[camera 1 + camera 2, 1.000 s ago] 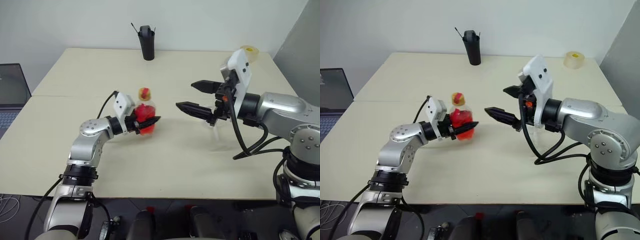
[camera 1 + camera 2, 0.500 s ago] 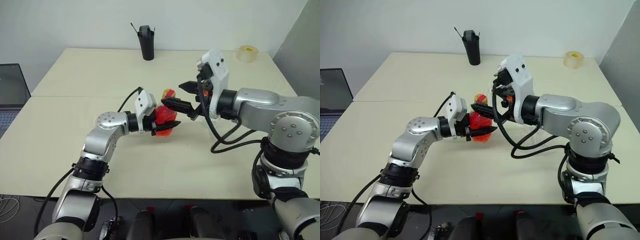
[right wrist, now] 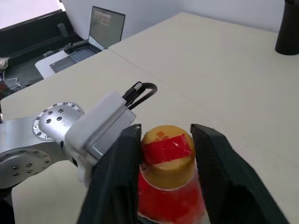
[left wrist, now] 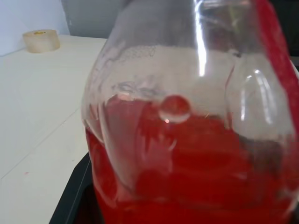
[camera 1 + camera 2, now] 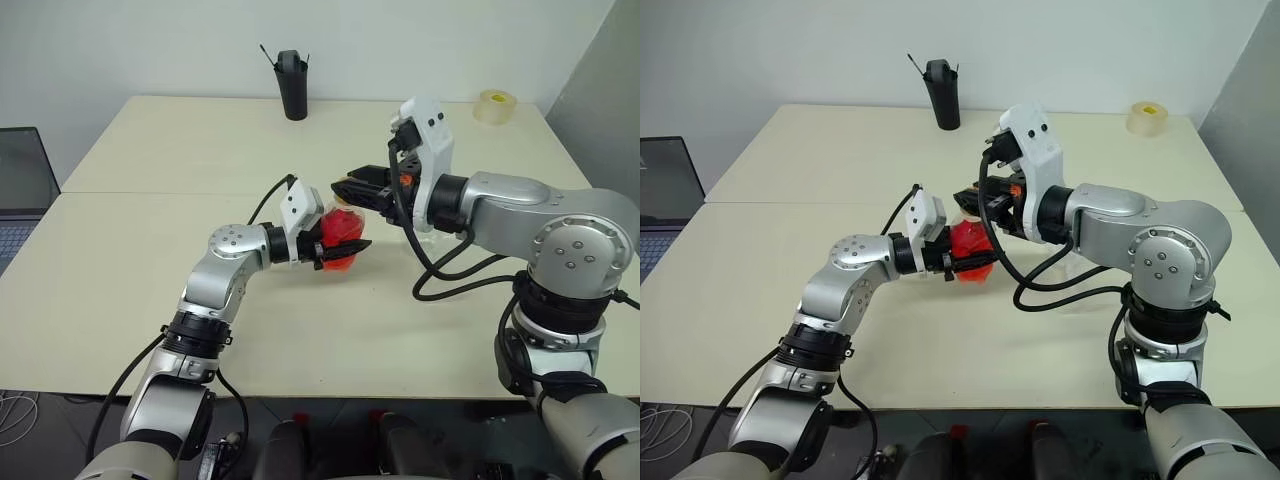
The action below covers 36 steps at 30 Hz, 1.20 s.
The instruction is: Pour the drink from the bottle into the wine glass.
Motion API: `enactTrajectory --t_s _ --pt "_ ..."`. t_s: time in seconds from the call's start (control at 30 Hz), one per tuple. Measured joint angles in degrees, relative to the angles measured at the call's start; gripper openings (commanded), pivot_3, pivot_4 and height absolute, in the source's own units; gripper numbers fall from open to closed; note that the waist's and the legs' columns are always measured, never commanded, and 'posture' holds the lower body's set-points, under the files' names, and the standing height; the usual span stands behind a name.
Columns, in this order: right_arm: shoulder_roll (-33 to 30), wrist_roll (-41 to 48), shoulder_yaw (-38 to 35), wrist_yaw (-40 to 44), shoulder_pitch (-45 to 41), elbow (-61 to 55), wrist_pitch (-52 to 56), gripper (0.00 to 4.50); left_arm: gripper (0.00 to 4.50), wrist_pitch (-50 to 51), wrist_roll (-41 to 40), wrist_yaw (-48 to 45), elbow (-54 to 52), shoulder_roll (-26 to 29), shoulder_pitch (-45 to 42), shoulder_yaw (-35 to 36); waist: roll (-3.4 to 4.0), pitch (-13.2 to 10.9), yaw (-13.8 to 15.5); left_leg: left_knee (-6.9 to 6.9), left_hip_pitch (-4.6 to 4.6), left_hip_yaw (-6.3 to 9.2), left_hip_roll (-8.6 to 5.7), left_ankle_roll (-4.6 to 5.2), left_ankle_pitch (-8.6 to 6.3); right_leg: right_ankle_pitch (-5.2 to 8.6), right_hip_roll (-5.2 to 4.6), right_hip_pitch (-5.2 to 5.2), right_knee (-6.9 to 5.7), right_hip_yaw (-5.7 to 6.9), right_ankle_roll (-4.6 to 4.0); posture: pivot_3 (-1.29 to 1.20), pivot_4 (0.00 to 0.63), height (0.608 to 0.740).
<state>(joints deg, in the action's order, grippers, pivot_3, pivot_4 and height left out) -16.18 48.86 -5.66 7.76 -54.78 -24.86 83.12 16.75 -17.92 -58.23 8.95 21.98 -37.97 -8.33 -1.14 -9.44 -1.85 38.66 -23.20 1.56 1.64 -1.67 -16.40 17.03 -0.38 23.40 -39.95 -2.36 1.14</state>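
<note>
Pale bench [image 5: 150, 250], mid: left claw [image 5: 340, 243] holds bottle [image 5: 338, 232]; right claw [image 3: 164, 154] narrow round cap [image 3: 167, 147]. Uncapping step; next: firm grip, twist off.

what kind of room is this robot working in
Probably an office or lab: a plain cream table against a bare white wall, an open laptop at the side, a tape roll and a black pen holder.

Broad cream-coloured table [image 5: 150, 250] made of two tops meeting at a seam. Tall black cylindrical holder [image 5: 293, 88] upright near the far edge, thin dark sticks poking out. Pale yellowish roll of tape [image 5: 491, 106] flat at the far right corner. Dark open laptop [image 5: 20, 190] beside the left edge.
</note>
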Motion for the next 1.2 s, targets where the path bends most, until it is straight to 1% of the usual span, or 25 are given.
enactTrajectory --t_s 0.13,0.17,0.23,0.33,0.37,0.43,0.47,0.57,0.67,0.83,0.9,0.93,1.07,1.1,1.17,1.2 --pt "-0.8 0.0 0.2 1.1 0.0 0.0 -0.5 1.18 2.21 -0.7 0.0 -0.1 0.4 -0.4 0.0 0.1 0.0 0.0 0.0 0.0 -0.01 0.01 -0.01 0.0 0.0 0.0 0.0 0.0 0.0 0.01 0.0 0.0 0.15 0.74" --pt "-1.8 0.0 0.4 2.6 0.0 0.0 -1.1 1.18 2.21 -0.8 -0.1 -0.2 0.4 -0.9 -0.1 0.1 0.0 0.0 0.0 0.01 -0.02 0.01 -0.01 0.0 0.0 0.0 0.0 0.0 0.02 0.02 0.0 0.0 0.15 0.74" --pt "-5.4 0.2 1.4 7.9 0.1 0.2 -3.9 1.18 2.18 -1.0 -0.9 -1.0 0.4 -1.7 -0.5 0.2 0.0 0.0 0.0 0.03 -0.07 0.03 -0.04 0.0 0.0 0.0 0.0 0.01 0.05 0.05 0.01 0.0 0.15 0.74" --pt "-16.0 -1.2 5.1 25.8 -0.2 1.9 -14.1 1.18 2.08 -3.5 -1.7 -3.4 -0.2 -2.9 -1.6 0.2 0.03 0.0 0.2 0.07 -0.15 0.03 -0.11 0.02 -0.01 -0.02 -0.01 -0.01 0.19 0.13 0.05 0.0 0.15 0.74" --pt "-18.7 -2.7 6.9 31.8 -0.9 3.5 -17.8 1.18 2.04 -3.8 -2.1 -4.1 -0.4 -3.4 -1.7 0.1 0.03 0.0 0.2 0.07 -0.15 0.02 -0.12 0.02 -0.01 -0.02 0.0 -0.01 0.19 0.11 0.06 0.0 0.15 0.74" --pt "-21.8 -6.4 11.1 42.3 -3.3 8.3 -24.7 1.18 1.97 -3.9 -2.5 -4.9 -0.6 -4.2 -1.7 0.1 0.03 0.0 -0.1 0.07 -0.09 -0.02 -0.13 0.03 -0.02 -0.04 0.08 -0.01 0.18 0.06 0.06 0.0 0.15 0.74" --pt "-22.2 -8.2 12.8 46.4 -4.0 10.7 -27.8 1.18 1.96 -3.6 -2.6 -5.0 -0.7 -4.5 -1.5 0.0 0.02 0.0 -0.3 0.07 -0.04 -0.05 -0.13 0.04 -0.02 -0.04 0.18 -0.02 0.16 -0.01 0.05 0.0 0.15 0.74" --pt "-23.7 -11.2 16.0 55.9 -4.3 14.5 -34.0 1.18 1.95 -2.4 -2.8 -5.5 -2.7 -5.2 0.9 -0.8 0.07 0.0 -0.6 0.03 0.03 0.01 -0.03 0.06 -0.03 0.0 0.23 -0.02 0.05 0.0 -0.04 0.0 0.15 0.74" --pt "-24.0 -12.2 16.5 60.4 -4.2 16.5 -36.1 1.18 1.94 -1.7 -3.4 -6.3 -2.9 -6.0 1.9 -1.5 0.08 -0.1 -0.4 0.07 0.01 0.04 0.04 0.06 -0.03 0.0 0.19 -0.02 0.01 0.01 -0.04 0.0 0.15 0.74" --pt "-23.3 -11.6 14.3 60.3 -4.0 16.3 -34.6 1.18 1.89 -0.8 -4.1 -6.2 -4.4 -6.1 2.0 -1.2 0.08 -0.1 0.1 0.08 -0.01 0.07 0.06 0.06 -0.03 0.0 0.09 -0.02 0.02 0.01 -0.04 0.0 0.15 0.74" --pt "-22.7 -9.6 12.2 58.0 -3.6 14.8 -31.6 1.9 1.87 -0.8 -4.9 -6.1 -4.9 -6.5 2.0 -1.0 0.08 -0.1 0.2 0.09 -0.04 0.08 0.04 0.05 -0.03 0.0 0.04 -0.02 0.03 0.02 -0.03 0.0 0.15 0.74" --pt "-22.3 -8.2 11.1 56.9 -3.4 13.7 -30.2 2.17 1.85 -0.8 -4.8 -6.1 -5.3 -6.5 2.0 -1.3 0.08 -0.1 0.3 0.09 -0.05 0.1 0.03 0.05 -0.03 0.0 0.01 -0.02 0.04 0.01 -0.03 0.0 0.15 0.74" --pt "-21.8 -1.9 6.1 51.1 -2.4 5.5 -24.7 3.58 1.81 -0.8 -4.2 -6.1 -4.5 -7.4 2.2 -3.1 0.08 -0.1 0.4 0.11 -0.12 0.19 0.01 0.05 -0.03 0.0 -0.02 -0.02 0.05 0.03 -0.03 0.0 0.15 0.74" --pt "-21.9 -0.3 4.8 48.8 -1.7 2.9 -22.9 4.01 1.81 -0.9 -4.0 -6.1 -3.7 -7.5 2.2 -3.3 0.08 -0.1 0.4 0.12 -0.12 0.19 0.01 0.05 -0.03 0.0 -0.01 -0.02 0.05 0.03 -0.03 0.0 0.15 0.74" --pt "-22.2 1.5 3.5 45.1 -0.2 -0.5 -20.4 4.5 1.81 -1.2 -3.6 -6.1 -2.4 -7.6 2.1 -3.3 0.08 -0.1 0.3 0.12 -0.11 0.18 0.01 0.05 -0.03 0.0 0.0 -0.02 0.04 0.03 -0.03 0.0 0.15 0.74" --pt "-21.9 2.1 2.5 42.2 0.6 -1.9 -18.9 4.5 1.81 -1.3 -3.4 -6.1 -1.6 -7.8 2.0 -3.3 0.09 -0.1 0.2 0.11 -0.11 0.17 0.0 0.05 -0.03 0.0 0.01 -0.02 0.02 0.03 -0.03 0.0 0.15 0.74"
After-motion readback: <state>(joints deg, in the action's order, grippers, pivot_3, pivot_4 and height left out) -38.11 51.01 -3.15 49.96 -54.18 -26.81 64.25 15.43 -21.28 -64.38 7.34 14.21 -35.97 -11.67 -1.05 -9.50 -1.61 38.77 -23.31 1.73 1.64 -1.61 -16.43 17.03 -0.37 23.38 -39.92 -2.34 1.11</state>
